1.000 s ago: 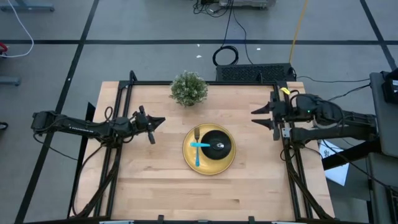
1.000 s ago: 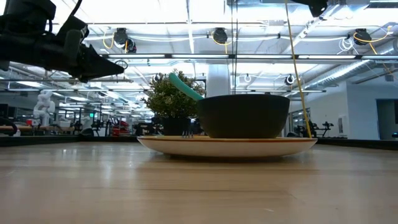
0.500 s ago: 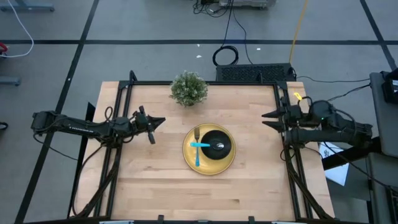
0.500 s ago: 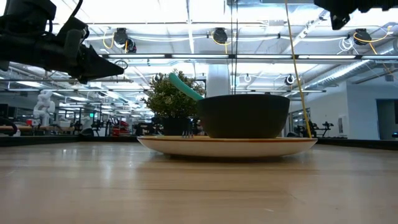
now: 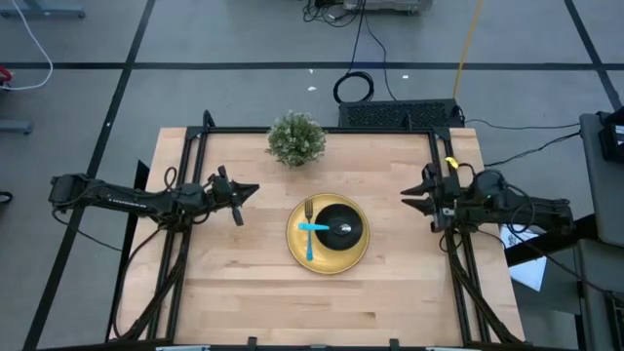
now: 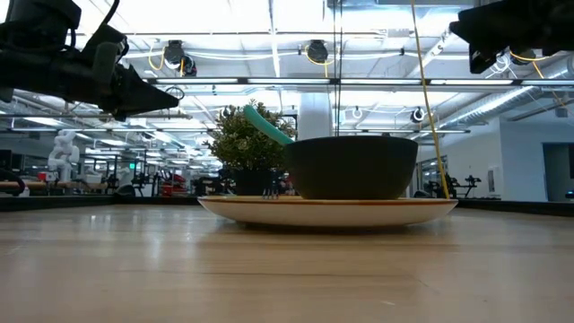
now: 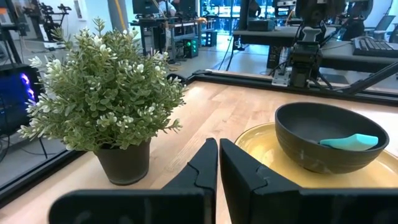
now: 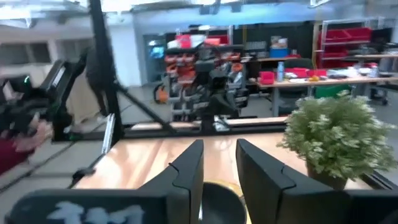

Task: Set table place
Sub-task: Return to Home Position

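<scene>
While the yellow plate (image 5: 330, 264) is sitting mid-table (image 5: 244, 283), the black bowl (image 5: 343, 220) is resting on it, the spoon (image 5: 314, 227) is leaning into the bowl and the fork (image 5: 310, 248) is lying just beside it. The left gripper (image 5: 252, 188) is hovering left of the plate, fingers together; the right gripper (image 5: 414, 198) is hanging near the table's right edge, fingers apart.

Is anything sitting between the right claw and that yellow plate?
Nothing visible does. Only bare table lies between the right gripper and the yellow plate. The potted plant stands toward the table's far edge, well off that line.
</scene>
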